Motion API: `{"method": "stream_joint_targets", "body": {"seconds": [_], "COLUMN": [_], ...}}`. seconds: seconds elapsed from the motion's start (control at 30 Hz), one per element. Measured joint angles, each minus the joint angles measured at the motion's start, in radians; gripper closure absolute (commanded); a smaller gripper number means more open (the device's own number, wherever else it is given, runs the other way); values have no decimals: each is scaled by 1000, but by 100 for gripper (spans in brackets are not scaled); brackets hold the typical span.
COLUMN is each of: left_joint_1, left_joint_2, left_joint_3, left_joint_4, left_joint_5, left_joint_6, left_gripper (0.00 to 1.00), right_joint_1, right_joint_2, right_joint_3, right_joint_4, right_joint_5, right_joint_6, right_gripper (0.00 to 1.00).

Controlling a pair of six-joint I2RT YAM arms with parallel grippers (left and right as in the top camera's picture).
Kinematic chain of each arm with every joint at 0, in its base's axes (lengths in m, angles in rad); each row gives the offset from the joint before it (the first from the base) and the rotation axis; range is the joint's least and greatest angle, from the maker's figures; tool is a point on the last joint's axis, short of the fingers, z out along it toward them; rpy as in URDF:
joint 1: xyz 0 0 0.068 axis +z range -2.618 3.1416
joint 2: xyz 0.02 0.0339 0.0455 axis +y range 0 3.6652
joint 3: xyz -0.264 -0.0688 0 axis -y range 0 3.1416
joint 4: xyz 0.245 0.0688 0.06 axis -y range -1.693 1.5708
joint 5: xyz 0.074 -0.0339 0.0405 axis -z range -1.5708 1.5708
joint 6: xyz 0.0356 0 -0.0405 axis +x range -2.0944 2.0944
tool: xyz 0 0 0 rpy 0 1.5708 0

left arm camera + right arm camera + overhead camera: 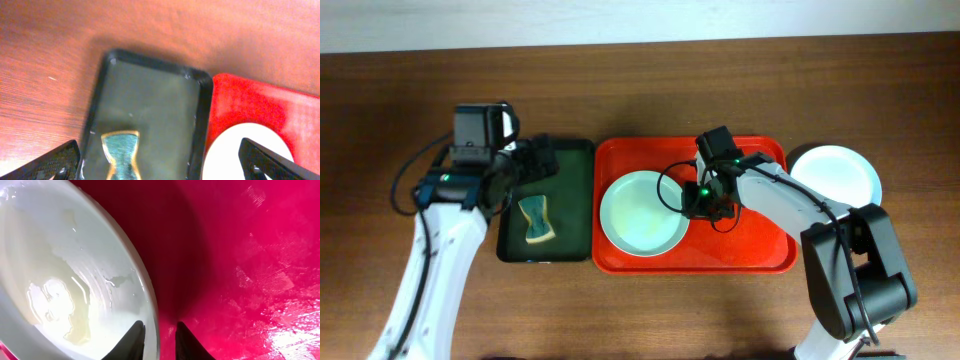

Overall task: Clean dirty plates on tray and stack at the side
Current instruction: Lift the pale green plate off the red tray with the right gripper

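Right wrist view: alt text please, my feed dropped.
A pale plate with a wet yellowish smear fills the left, lying on the red tray. At the bottom edge the right gripper has its two dark fingertips slightly apart astride the plate's rim; whether they pinch it is unclear.

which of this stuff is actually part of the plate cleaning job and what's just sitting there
Part of the job:
- red tray
- pale plate lying on it
- second plate off to its right
- sponge, probably the cleaning tool

Just sitting there:
- dark green tray, which only holds the sponge
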Motion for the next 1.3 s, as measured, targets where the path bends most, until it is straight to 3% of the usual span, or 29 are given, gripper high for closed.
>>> {"method": "stream_joint_targets", "body": {"seconds": [0.2, 0.27, 0.3, 0.63, 0.83, 0.97, 1.07, 1.3], "left_joint_1": [0, 0, 0, 0, 0, 0, 0, 0], "left_joint_2": [-44, -43, -43, -42, -42, -42, -42, -42], "left_joint_3": [3, 3, 3, 3, 3, 3, 3, 3], "left_joint_4": [-66, -72, -72, -72, -75, -75, -75, -75], "left_joint_5": [-163, -175, -179, -189, -190, -190, -190, -190], "left_joint_6": [0, 0, 0, 0, 0, 0, 0, 0], "left_gripper": [1, 1, 1, 1, 1, 1, 1, 1], "right_joint_1": [0, 0, 0, -11, -29, -18, 23, 282], "right_joint_2": [0, 0, 0, 0, 0, -1, -1, 0], "right_joint_3": [0, 0, 0, 38, 310, 454, 481, 481], "right_joint_4": [1, 2, 4, -64, -300, -328, -270, -127], "right_joint_5": [22, 30, 33, 36, 72, 132, 182, 446], "right_joint_6": [1, 1, 1, 0, -1, 0, 4, 16], "right_gripper": [79, 93, 96, 96, 96, 96, 96, 96]}}
